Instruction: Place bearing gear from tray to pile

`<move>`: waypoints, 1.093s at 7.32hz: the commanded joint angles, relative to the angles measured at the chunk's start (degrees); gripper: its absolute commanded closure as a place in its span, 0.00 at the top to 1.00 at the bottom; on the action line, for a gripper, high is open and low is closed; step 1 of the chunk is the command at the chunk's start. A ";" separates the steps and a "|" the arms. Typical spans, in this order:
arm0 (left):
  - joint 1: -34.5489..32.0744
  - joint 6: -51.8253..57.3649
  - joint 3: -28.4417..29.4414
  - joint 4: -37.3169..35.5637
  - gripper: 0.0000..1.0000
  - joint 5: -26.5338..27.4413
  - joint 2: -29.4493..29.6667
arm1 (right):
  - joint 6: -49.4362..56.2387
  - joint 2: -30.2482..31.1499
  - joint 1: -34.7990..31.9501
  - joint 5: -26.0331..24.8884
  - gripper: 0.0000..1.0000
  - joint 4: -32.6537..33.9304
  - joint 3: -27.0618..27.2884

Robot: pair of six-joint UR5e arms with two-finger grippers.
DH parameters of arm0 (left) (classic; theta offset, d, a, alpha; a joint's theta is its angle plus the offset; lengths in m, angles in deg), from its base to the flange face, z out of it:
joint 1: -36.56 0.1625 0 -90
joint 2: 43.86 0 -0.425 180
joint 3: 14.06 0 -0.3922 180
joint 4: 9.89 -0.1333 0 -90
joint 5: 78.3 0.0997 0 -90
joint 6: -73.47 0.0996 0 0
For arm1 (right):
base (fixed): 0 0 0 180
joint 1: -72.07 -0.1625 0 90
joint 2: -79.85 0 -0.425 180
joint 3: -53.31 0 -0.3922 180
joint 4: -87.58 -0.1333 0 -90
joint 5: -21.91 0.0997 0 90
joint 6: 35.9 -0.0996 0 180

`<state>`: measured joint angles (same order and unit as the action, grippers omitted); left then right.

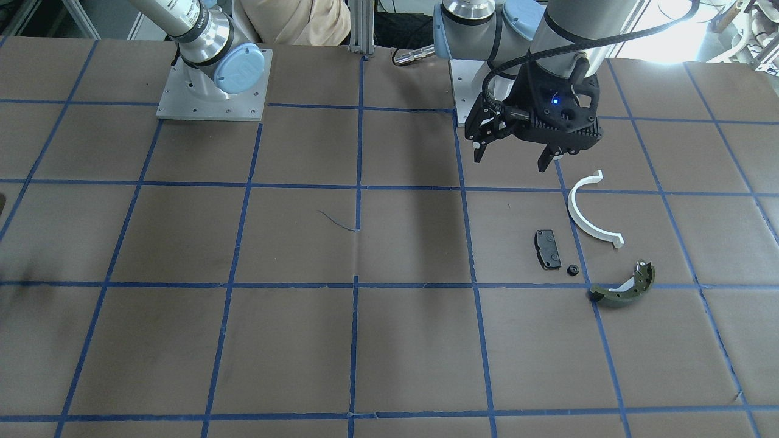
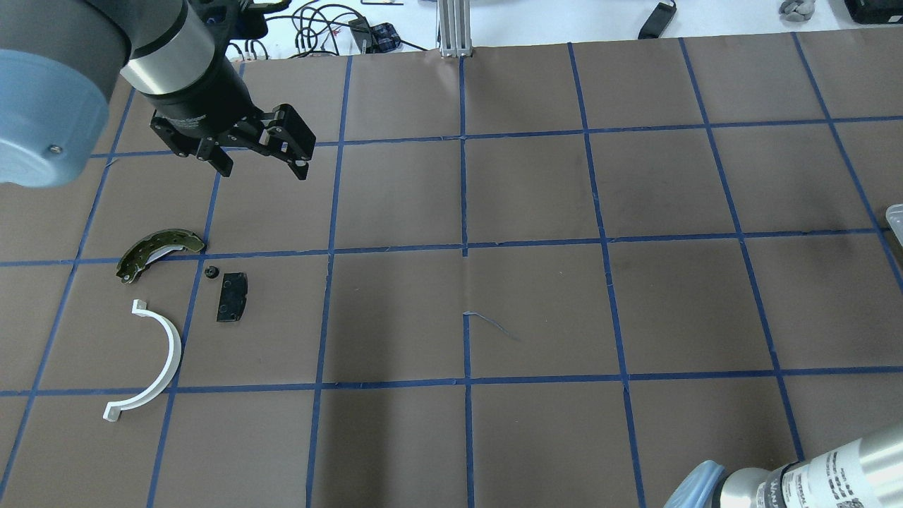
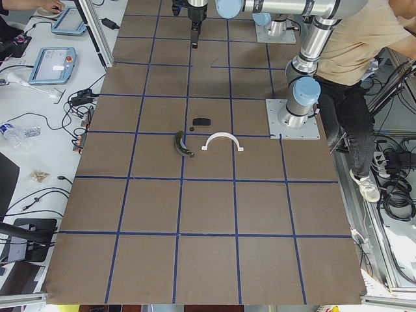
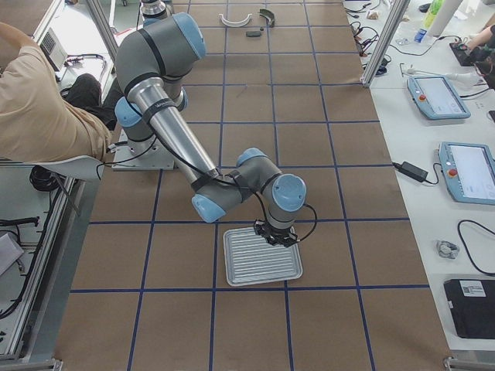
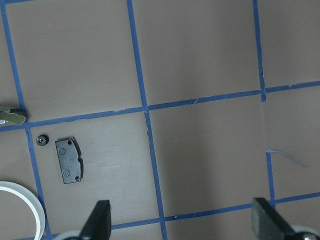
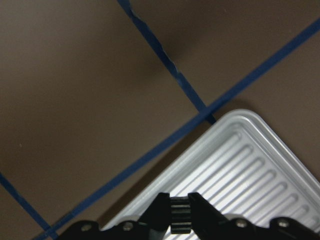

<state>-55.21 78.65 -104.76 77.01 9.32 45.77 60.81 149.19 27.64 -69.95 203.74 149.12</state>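
The desk (image 2: 536, 197) is brown with a blue tape grid. The half-ring (image 2: 171, 351) is white, the plate (image 2: 232, 297) black, the brake shoe (image 2: 141, 257) olive-green, the tray (image 4: 261, 256) ribbed silver.

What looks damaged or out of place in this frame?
Only a thin bluish mark on the brown table paper near the central grid crossing, a scratch or stray tape strand; I cannot tell which. Nothing else stands out.
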 commanded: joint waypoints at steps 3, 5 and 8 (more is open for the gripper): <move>0.10 0.00 0.00 0.12 1.00 0.18 -0.07 | -31.14 11.15 -18.09 0.98 0.00 7.50 15.97; 0.10 0.00 0.00 0.21 1.00 0.18 -0.07 | -43.40 13.88 -25.24 0.80 0.00 5.93 16.25; 0.02 0.00 0.00 0.21 1.00 0.18 -0.07 | -63.50 13.99 -33.93 1.06 0.00 2.76 16.51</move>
<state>-55.19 78.63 -104.80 77.25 9.50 45.70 6.36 163.13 -2.17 -68.96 207.05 165.51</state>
